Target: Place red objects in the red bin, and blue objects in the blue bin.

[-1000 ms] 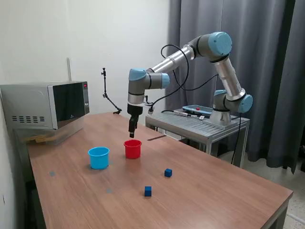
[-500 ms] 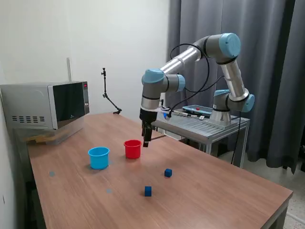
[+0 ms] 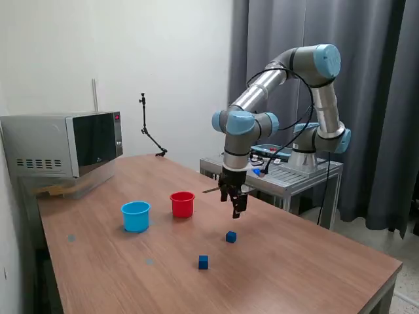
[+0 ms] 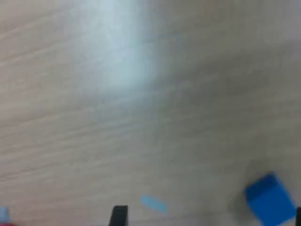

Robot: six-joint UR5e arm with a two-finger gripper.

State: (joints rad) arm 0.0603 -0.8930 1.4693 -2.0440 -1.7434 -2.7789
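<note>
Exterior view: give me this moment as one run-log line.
claw: above table, holding nothing seen | nearest: blue cube | second blue cube: on table | red cup, blue cup: upright

Colours we see on and around the wooden table

We see a warm brown, wood-grained table (image 3: 294, 261) carrying a bright red cup (image 3: 182, 204), a light blue cup (image 3: 135, 216) and two dark blue cubes (image 3: 231, 237) (image 3: 203, 262); in the wrist view one blue cube (image 4: 270, 200) shows vivid blue on pale, blurred wood grain with a small light blue mark (image 4: 153, 203) near it. The arm (image 3: 262, 88) is silver with light blue joint caps, its gripper (image 3: 234, 199) black. The microwave (image 3: 62, 144) is silver-grey with a dark door, the wall (image 3: 131, 52) white, the curtain (image 3: 380, 98) dark grey.
</note>
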